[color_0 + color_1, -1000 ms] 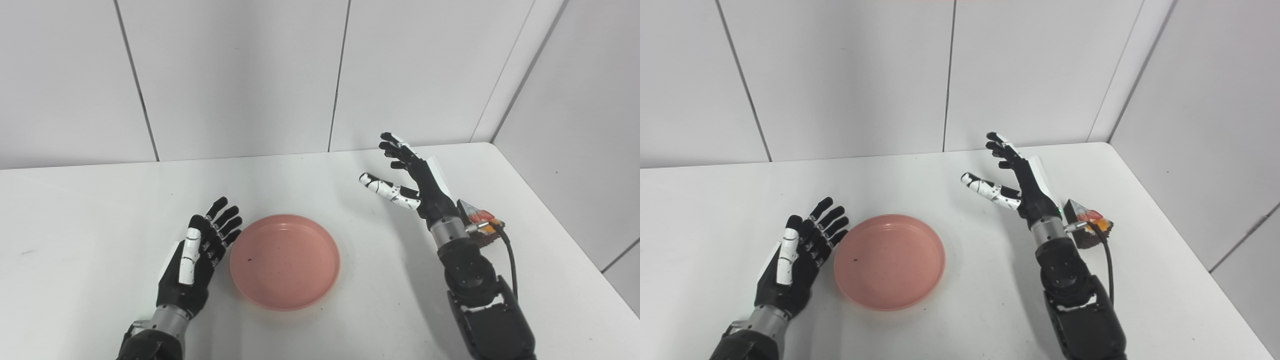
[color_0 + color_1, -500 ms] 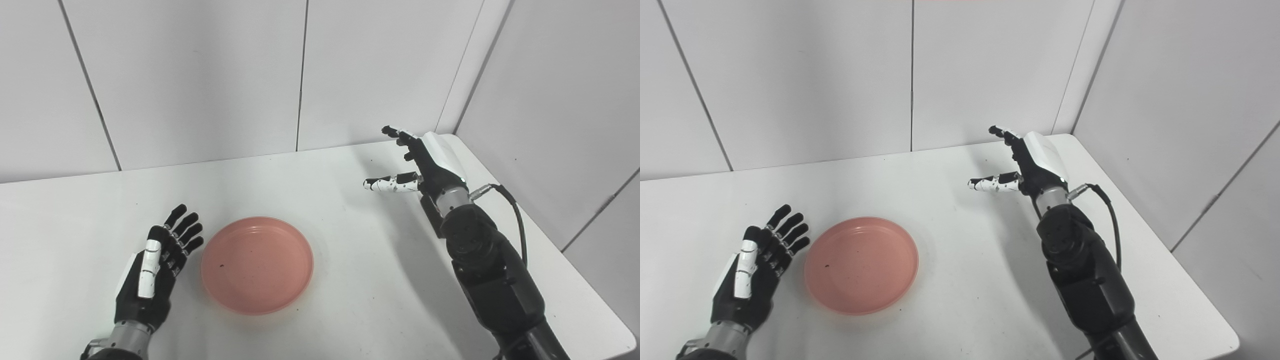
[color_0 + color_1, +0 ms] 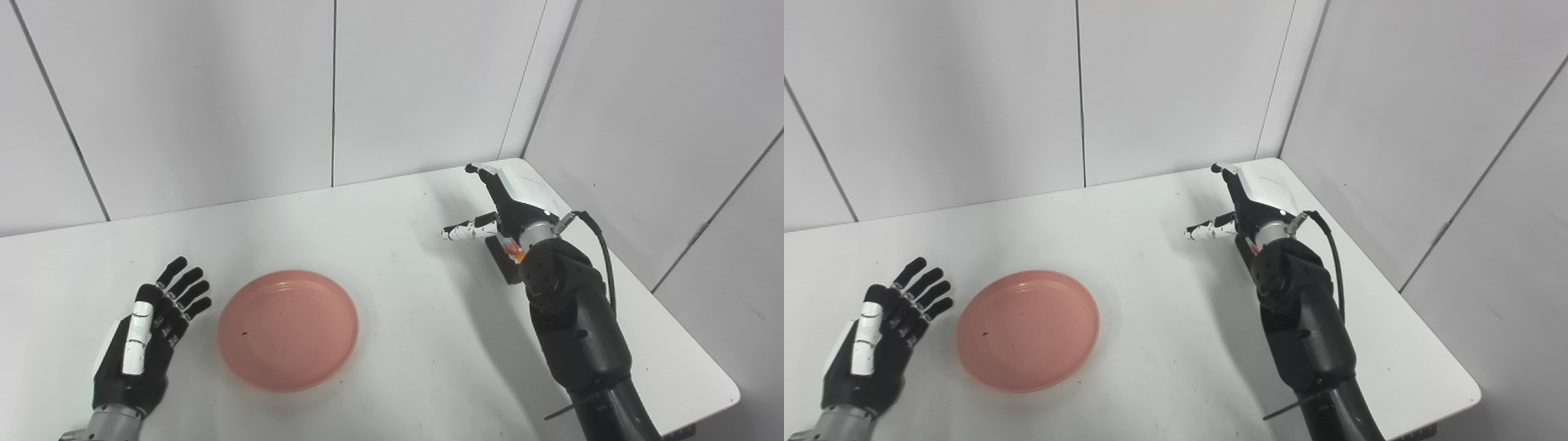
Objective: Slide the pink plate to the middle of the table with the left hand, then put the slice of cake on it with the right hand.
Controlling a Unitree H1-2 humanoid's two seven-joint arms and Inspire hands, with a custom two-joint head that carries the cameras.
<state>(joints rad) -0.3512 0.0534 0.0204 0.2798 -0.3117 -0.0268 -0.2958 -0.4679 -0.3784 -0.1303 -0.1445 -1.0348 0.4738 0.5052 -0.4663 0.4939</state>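
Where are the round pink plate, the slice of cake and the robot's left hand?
Round pink plate [image 3: 288,331], left eye view, middle of its flat bottom.
Slice of cake [image 3: 506,260], left eye view, dark side showing beside the right wrist.
Black and white left hand [image 3: 144,340], left eye view, the palm.

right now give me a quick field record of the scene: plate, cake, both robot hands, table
plate: pink, empty, flat on the table, left of centre
cake: on the table near the right edge, mostly hidden behind the right wrist
left robot hand: open, fingers spread, beside the plate's left rim, not touching it
right robot hand: open, holding nothing, raised above the cake
table: white, in a corner of white walls
task state: cake not yet on the plate
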